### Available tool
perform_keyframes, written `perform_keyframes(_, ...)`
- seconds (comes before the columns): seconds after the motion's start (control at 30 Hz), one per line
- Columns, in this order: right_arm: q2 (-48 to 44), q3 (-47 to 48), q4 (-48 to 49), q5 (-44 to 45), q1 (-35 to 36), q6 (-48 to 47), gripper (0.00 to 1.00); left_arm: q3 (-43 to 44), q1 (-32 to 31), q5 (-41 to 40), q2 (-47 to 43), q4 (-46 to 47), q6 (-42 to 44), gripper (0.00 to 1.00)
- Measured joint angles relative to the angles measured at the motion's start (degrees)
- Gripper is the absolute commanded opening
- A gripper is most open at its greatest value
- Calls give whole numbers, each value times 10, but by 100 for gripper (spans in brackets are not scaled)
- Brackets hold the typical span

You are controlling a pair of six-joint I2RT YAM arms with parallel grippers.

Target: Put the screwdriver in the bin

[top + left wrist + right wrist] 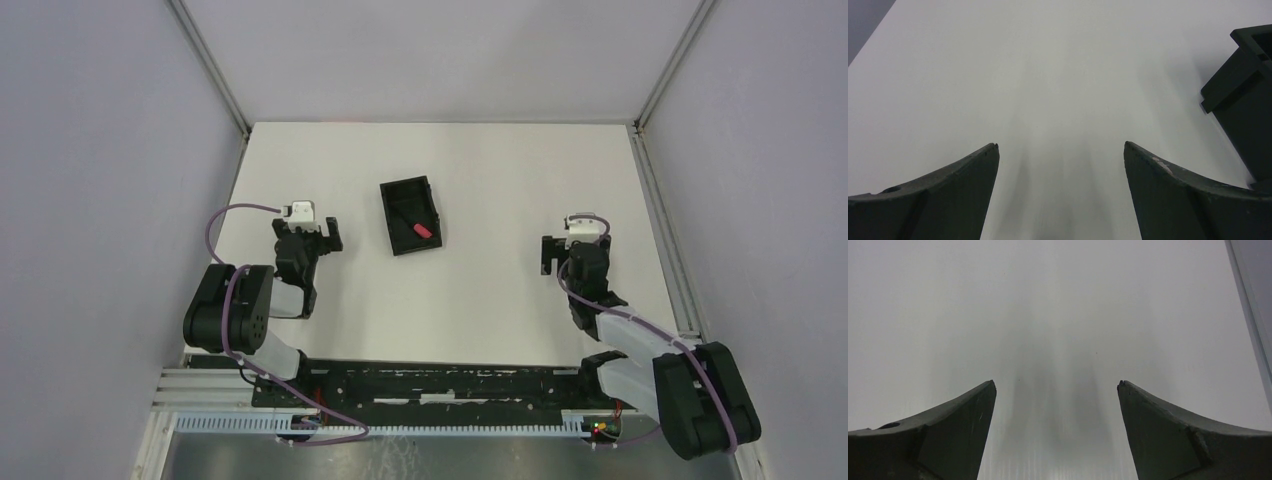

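Observation:
The black bin (390, 196) stands on the white table a little left of the middle, and the red-handled screwdriver (421, 229) lies inside it near its front right corner. My left gripper (311, 234) sits left of the bin, open, with only bare table between its fingers. In the left wrist view the left gripper (1061, 147) faces empty table and the bin (1243, 100) shows at the right edge. My right gripper (573, 249) rests well right of the bin, open and empty. The right gripper (1057, 384) sees white table and a grey metal frame strip at the right edge.
Grey enclosure walls ring the white table (500, 300). A metal frame strip (1248, 315) runs along the table's right edge, close to the right arm. Cables and a mounting rail (430, 385) lie along the near edge.

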Motion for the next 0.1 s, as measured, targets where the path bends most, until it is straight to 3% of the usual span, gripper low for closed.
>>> perform_keyframes(0.1, 0, -17, 23, 3, -3, 0, 98, 0, 0, 0, 0, 0, 0, 100)
